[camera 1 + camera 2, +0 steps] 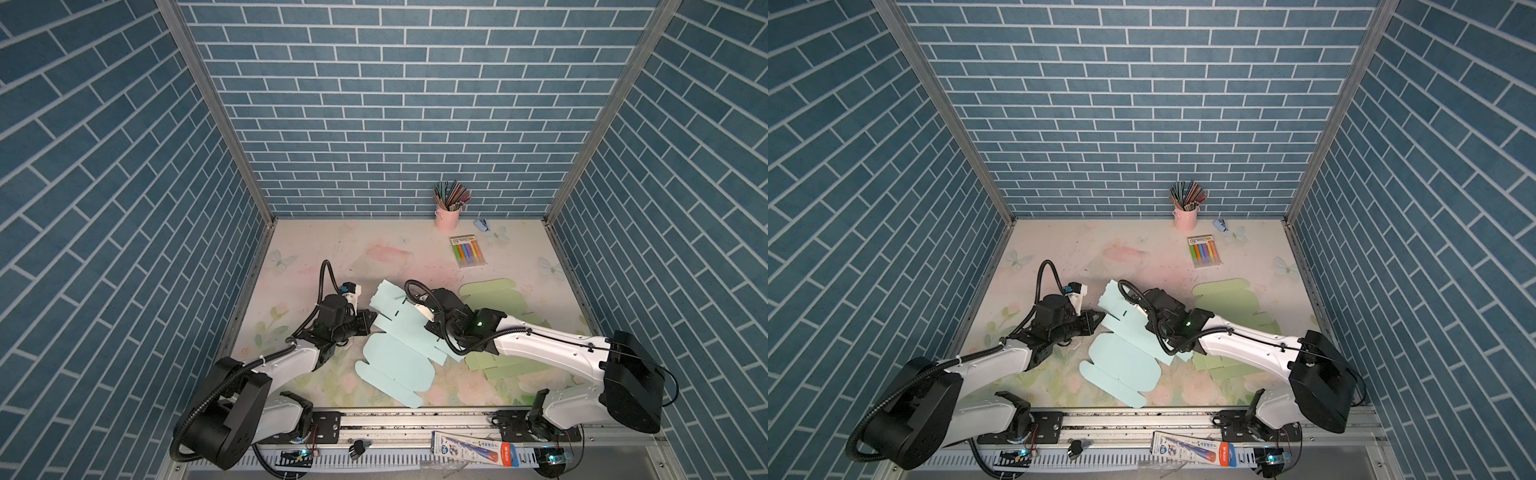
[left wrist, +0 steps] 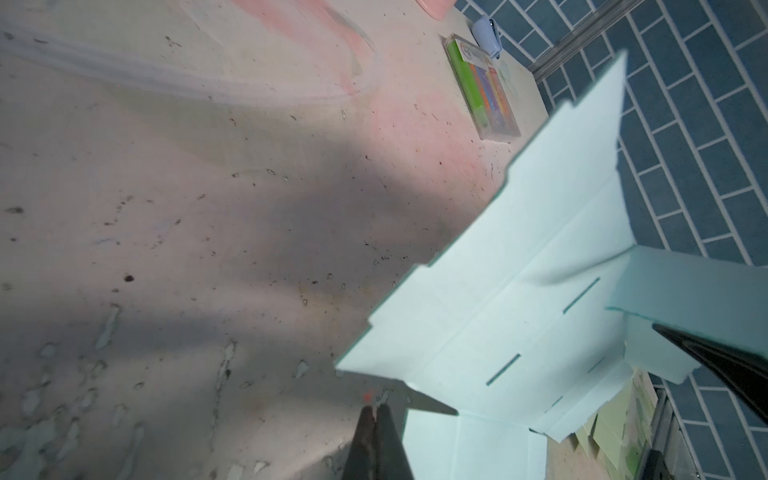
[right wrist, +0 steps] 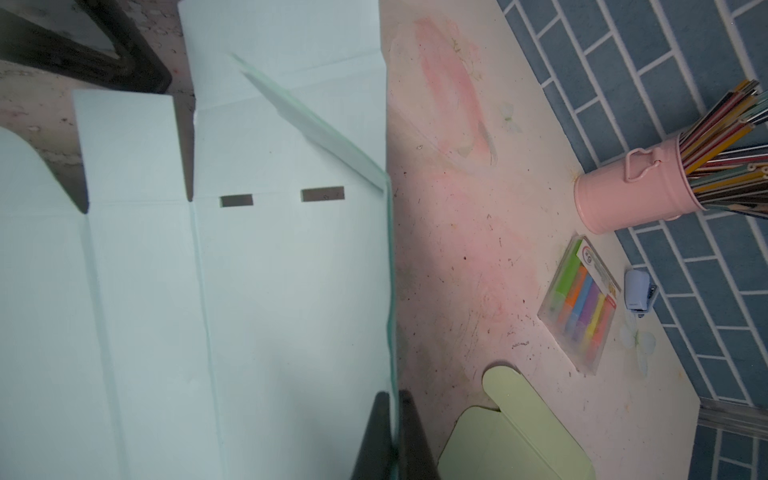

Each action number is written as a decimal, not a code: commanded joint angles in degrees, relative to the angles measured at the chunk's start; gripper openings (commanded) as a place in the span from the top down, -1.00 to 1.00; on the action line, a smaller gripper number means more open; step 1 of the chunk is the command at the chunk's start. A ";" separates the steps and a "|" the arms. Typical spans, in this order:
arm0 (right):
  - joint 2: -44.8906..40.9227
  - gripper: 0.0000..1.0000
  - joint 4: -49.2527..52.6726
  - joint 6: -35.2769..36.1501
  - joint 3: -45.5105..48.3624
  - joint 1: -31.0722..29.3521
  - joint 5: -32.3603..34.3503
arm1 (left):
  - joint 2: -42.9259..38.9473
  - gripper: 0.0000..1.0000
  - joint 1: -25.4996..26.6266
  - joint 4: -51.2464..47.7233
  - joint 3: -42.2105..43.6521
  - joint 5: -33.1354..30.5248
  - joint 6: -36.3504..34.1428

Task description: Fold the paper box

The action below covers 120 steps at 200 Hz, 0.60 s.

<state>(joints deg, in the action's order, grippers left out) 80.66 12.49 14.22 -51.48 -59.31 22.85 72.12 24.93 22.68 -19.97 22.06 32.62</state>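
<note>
**Blue-brick booth: box blank half raised, one claw on it**

Brick-patterned blue walls (image 1: 374, 104) close three sides of a pastel floral desk (image 1: 324, 249). The desk's surface is scuffed and speckled.

- Paper box (image 1: 395, 361): a pale-blue die-cut blank, mostly flat, lying mid-desk between the two arms. Its rounded flaps point toward the near edge of the desk and its slotted panels toward the back wall. In both top views the far portion is lifted off the desk.
- Right claw (image 3: 390, 405): narrow, pinched on the edge of a side panel of the blank. In the right wrist view that panel stands nearly edge-on and runs straight between the two fingers. Two rectangular slots sit along the crease next to it.
- Left claw (image 2: 377, 411): fingers pressed together with nothing between them. The tip is low over the desk, just beside the blank's left corner. Whether it touches the paper cannot be told.
- Green blank (image 1: 494, 299): a second flat cut-out, right of the blue one and partly hidden under the right arm.
- Back right corner: a pink bucket (image 1: 447, 218) of coloured pencils stands against the back wall. A marker pack (image 1: 467, 251) lies flat in front of it. A small pale-blue item (image 1: 482, 224) sits just to the bucket's right; it is too small to name.
</note>
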 commanded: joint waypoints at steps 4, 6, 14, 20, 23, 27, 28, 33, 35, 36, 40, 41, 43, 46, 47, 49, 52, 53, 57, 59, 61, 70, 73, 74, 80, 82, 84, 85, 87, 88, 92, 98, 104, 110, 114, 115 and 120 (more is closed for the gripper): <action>0.79 1.00 -1.33 1.55 -1.73 -0.37 2.05 | -0.33 1.00 2.58 2.64 -0.61 -0.37 1.51; 0.85 1.00 -1.33 1.59 -1.77 -0.37 2.14 | -0.49 1.00 2.82 2.64 -0.54 -0.49 1.55; 1.15 1.00 -1.31 1.82 -1.86 -0.41 2.41 | -1.02 1.00 3.72 2.51 -0.43 -0.80 1.78; 1.31 1.00 -1.35 1.99 -1.94 -0.45 2.54 | -1.45 1.00 4.29 2.30 -0.31 -1.01 1.98; 1.38 1.00 -1.41 2.04 -1.95 -0.46 2.55 | -1.64 1.00 4.55 2.29 -0.26 -1.11 2.07; 1.47 1.00 -1.56 2.12 -1.95 -0.46 2.63 | -1.90 1.00 4.92 2.20 -0.11 -1.29 2.16; 1.54 1.00 -1.58 2.17 -1.95 -0.46 2.63 | -1.94 1.00 5.07 2.20 -0.13 -1.31 2.17; 1.58 1.00 -1.74 2.24 -1.95 -0.46 2.72 | -2.21 1.00 5.54 2.12 0.01 -1.51 2.34; 1.62 1.00 -1.81 2.29 -1.95 -0.46 2.72 | -2.35 1.00 5.63 2.11 0.01 -1.61 2.42; 1.70 1.00 -1.79 2.30 -1.95 -0.46 2.72 | -2.38 1.00 5.73 2.11 0.06 -1.64 2.48; 1.69 1.00 -1.93 2.37 -2.00 -0.46 2.78 | -2.57 1.00 6.10 2.03 0.20 -1.82 2.58; 1.73 1.00 -1.94 2.38 -2.02 -0.46 2.80 | -2.58 1.00 6.14 2.02 0.24 -1.88 2.64; 1.81 1.00 -1.99 2.39 -2.04 -0.52 2.81 | -2.66 1.00 6.31 2.02 0.27 -1.97 2.69; 1.87 1.00 -2.00 2.39 -2.08 -0.54 2.89 | -2.68 1.00 6.63 2.02 0.29 -2.08 2.77; 1.87 1.00 -2.02 2.39 -2.11 -0.54 2.89 | -2.73 1.00 6.71 2.06 0.33 -2.14 2.83; 1.87 1.00 -2.03 2.39 -2.12 -0.61 2.97 | -2.76 1.00 6.89 2.10 0.31 -2.23 2.92; 1.94 1.00 -2.06 2.47 -2.13 -0.63 3.05 | -2.77 1.00 7.15 2.11 0.44 -2.39 3.03; 1.95 1.00 -2.09 2.48 -2.13 -0.63 3.06 | -2.77 1.00 7.20 2.11 0.40 -2.43 3.09; 1.95 1.00 -2.22 2.56 -2.15 -0.71 3.20 | -2.71 1.00 7.60 2.25 0.45 -2.61 3.22; 1.95 1.00 -2.28 2.57 -2.13 -0.79 3.28 | -2.69 1.00 7.84 2.32 0.50 -2.72 3.30; 1.95 1.00 -2.31 2.61 -2.13 -0.80 3.37 | -2.64 1.00 8.07 2.40 0.42 -2.81 3.39; 1.94 1.00 -2.55 2.66 -2.13 -0.97 3.67 | -2.28 1.00 9.19 2.71 0.36 -3.44 3.82; 1.95 1.00 -2.57 2.72 -2.13 -0.98 3.73 | -2.11 1.00 9.70 2.92 0.29 -3.62 3.93; 1.95 1.00 -2.65 2.73 -2.09 -1.03 3.76 | -2.04 1.00 9.88 3.00 0.28 -3.66 3.93; 1.96 1.00 -2.76 2.81 -2.10 -1.14 4.07 | -1.58 1.00 10.83 3.43 0.14 -4.13 4.23; 2.00 1.00 -2.85 2.83 -2.05 -1.15 4.23 | -1.49 1.00 11.15 3.60 0.07 -4.18 4.32; 2.01 1.00 -2.94 2.90 -2.04 -1.22 4.33 | -1.22 1.00 11.42 3.78 -0.04 -4.21 4.41; 2.03 1.00 -2.97 2.87 -2.04 -1.24 4.45 | -1.07 1.00 11.57 3.87 -0.06 -4.22 4.44; 2.04 1.00 -3.10 2.97 -2.04 -1.31 4.65 | -0.85 1.00 11.77 4.11 -0.07 -4.18 4.50; 2.00 1.00 -3.18 3.03 -2.04 -1.32 4.74 | -0.76 1.00 11.97 4.21 -0.07 -4.20 4.53; 2.00 1.00 -3.36 3.21 -2.04 -1.48 5.03 | -0.32 1.00 12.37 4.63 -0.11 -4.22 4.70; 2.12 1.00 -3.68 3.56 -2.09 -1.85 5.54 | 0.30 1.00 12.81 5.12 -0.15 -4.31 4.90; 2.30 1.00 -3.99 3.90 -2.18 -2.13 6.10 | 0.77 1.00 13.01 5.56 -0.14 -4.22 5.06; 2.39 1.00 -4.18 4.19 -2.28 -2.51 6.70 | 1.04 1.00 13.00 5.66 -0.08 -4.15 5.06; 2.39 1.00 -4.29 4.40 -2.26 -2.67 7.01 | 1.02 1.00 12.88 5.51 -0.07 -4.28 4.96; 2.39 1.00 -4.35 4.45 -2.24 -2.71 7.11 | 0.97 1.00 12.83 5.43 -0.07 -4.30 4.89; 2.39 1.00 -4.55 4.66 -2.22 -2.88 7.56 | 0.65 1.00 12.51 4.88 -0.03 -4.59 4.54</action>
<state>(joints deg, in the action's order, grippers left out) 82.48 11.05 16.73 -51.70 -60.90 27.03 72.20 37.17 26.11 -19.94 18.79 36.58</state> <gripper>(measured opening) 0.051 0.044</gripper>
